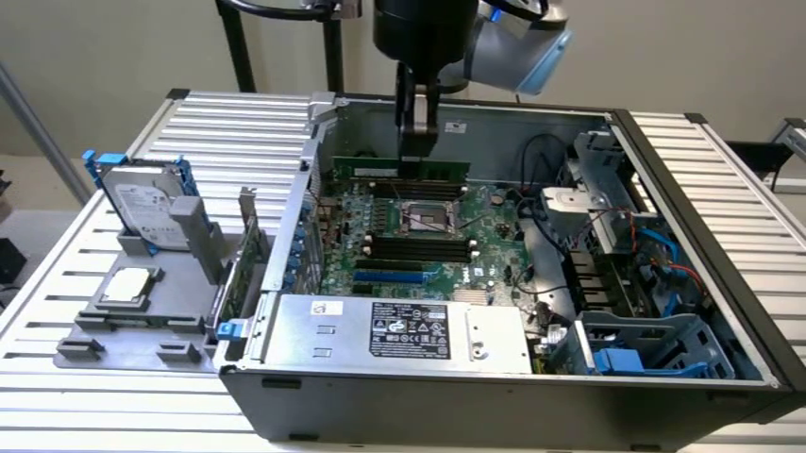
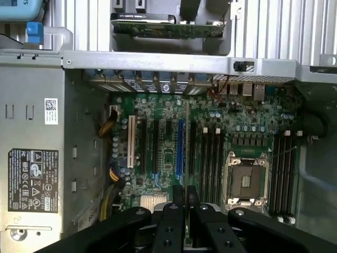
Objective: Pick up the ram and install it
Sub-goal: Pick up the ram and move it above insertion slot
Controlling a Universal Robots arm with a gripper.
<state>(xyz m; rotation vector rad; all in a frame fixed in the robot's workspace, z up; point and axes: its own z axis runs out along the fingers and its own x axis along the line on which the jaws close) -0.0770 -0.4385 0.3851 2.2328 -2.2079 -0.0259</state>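
Observation:
The ram (image 1: 377, 169) is a long green stick that I hold level over the far part of the motherboard (image 1: 485, 212) inside the open computer case (image 1: 504, 401). My gripper (image 1: 416, 156) comes straight down onto its top edge and is shut on it. In the wrist view the ram (image 2: 187, 137) shows edge-on as a thin line between my black fingers (image 2: 178, 211), with the gripper (image 2: 186, 197) shut around it. Black memory slots (image 2: 208, 158) lie just beside that line, next to the empty CPU socket (image 2: 246, 182). The ram hangs above the board, not seated.
A silver power supply (image 1: 403, 330) fills the case's near side. Cables and a blue drive cage (image 1: 643, 349) crowd the exterior view's right. Outside the case on the exterior view's left, a grey holder (image 1: 126, 321) carries a hard drive (image 1: 145, 203) and an upright card (image 1: 248, 250).

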